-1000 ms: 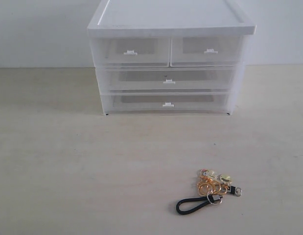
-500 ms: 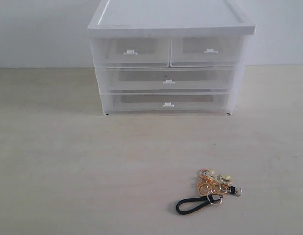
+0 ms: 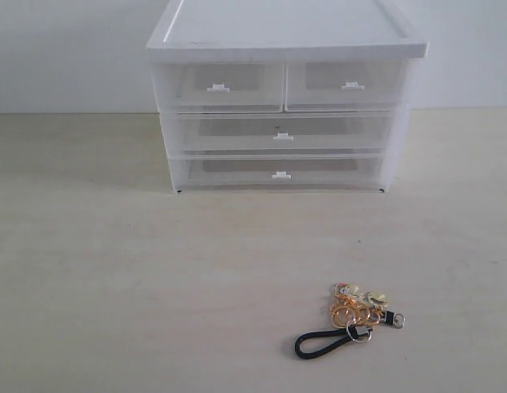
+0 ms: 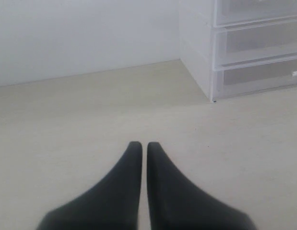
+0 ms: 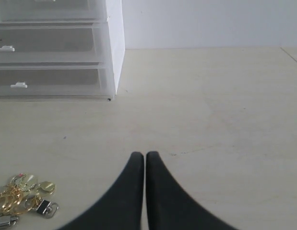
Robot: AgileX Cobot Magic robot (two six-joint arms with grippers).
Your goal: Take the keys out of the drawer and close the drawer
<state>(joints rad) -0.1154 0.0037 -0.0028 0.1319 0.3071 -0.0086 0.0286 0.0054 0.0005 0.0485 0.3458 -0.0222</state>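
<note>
- Black left fingers (image 4: 131,165) and right fingers (image 5: 134,175) are pressed together, empty.
- Keys (image 3: 355,315) are laid on the surface (image 3: 114,270), near the right fingers.
- Drawer (image 3: 345,85) is seen shut flush; both steps are judged done, and no further move is called for.

Exterior camera faces the white plastic drawer unit (image 3: 282,131) frontally. Wrist cameras sit low over the pale surface (image 3: 114,270). The right one shares the gold-ringed keys (image 3: 355,311).

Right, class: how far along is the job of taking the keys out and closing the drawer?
Done: the keys lie on the table in front of the unit, and the drawer sits flush, closed. In hand: nothing; the left gripper and right gripper are both shut and empty. Left: apparently nothing.
</note>
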